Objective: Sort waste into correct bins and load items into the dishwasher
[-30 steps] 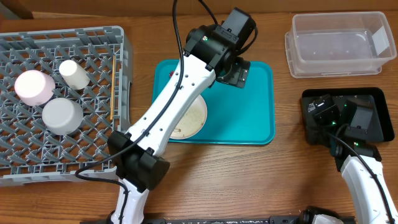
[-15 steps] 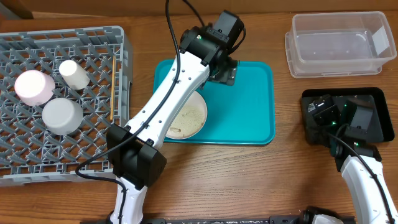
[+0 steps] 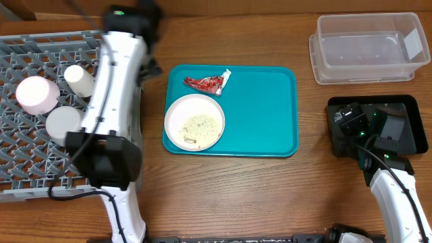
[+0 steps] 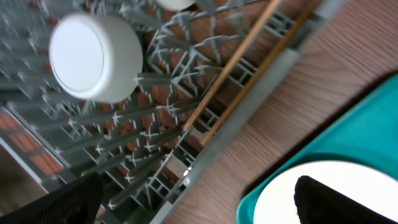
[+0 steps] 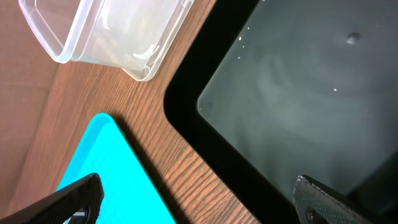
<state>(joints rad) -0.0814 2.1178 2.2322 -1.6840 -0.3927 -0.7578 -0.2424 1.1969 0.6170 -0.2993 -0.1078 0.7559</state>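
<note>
Wooden worktop [image 3: 270, 196] lies open between teal tray [image 3: 263, 115] and black tray [image 3: 405, 101]. Plate [image 3: 181, 111] with crumbs [image 3: 202, 125] and wrapper [image 3: 208, 83] sit on the teal tray's left half. Left tool [image 4: 196, 202], jaws wide and empty, hangs over the rack [image 3: 40, 40] at its right edge, beside chopsticks [image 4: 230, 67]; right tool [image 5: 199, 205], likewise wide, hangs over the black tray near the tub [image 3: 368, 47].

Teal tray [image 3: 263, 115] with rounded corners and a raised rim, flat on the brown wooden desk [image 3: 256, 196], near the middle, long side running left to right.
</note>
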